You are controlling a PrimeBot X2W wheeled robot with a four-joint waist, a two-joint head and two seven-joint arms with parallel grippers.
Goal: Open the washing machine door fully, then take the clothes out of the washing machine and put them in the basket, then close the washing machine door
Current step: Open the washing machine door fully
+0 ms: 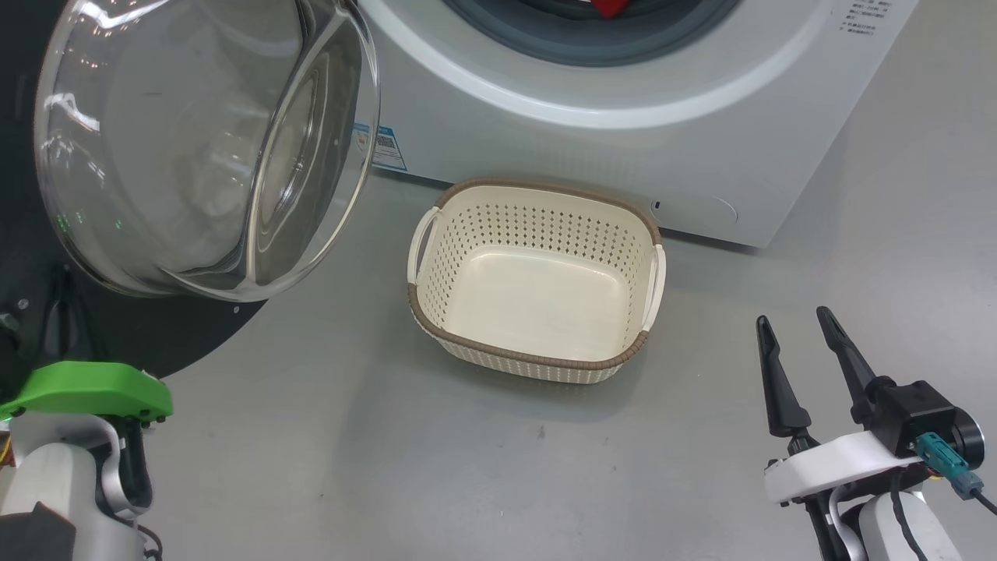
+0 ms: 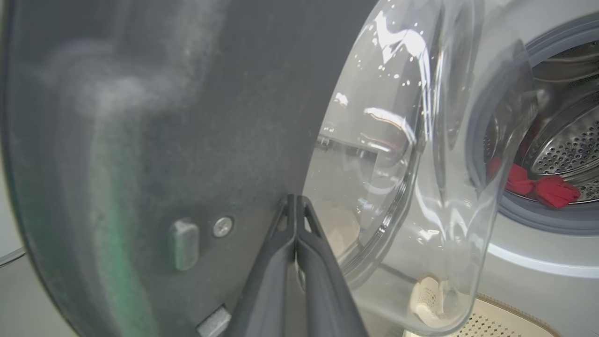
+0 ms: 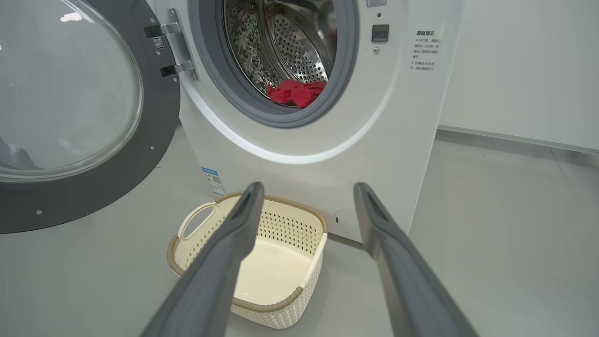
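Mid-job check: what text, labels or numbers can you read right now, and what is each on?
None can be quoted; all are too small or blurred.
Printed notice on the washing machine front, right of the opening: Chinese lines, too small.
Blue label at its lower left: code square, print blurred.
Small sticker beside the hinge: unreadable.

Bright, even overhead light. White glare flecks the door (image 1: 195, 140) glass, the basket (image 1: 530, 371) casts a soft shadow on the floor (image 1: 389, 467), and the left wrist view is blurred up close.
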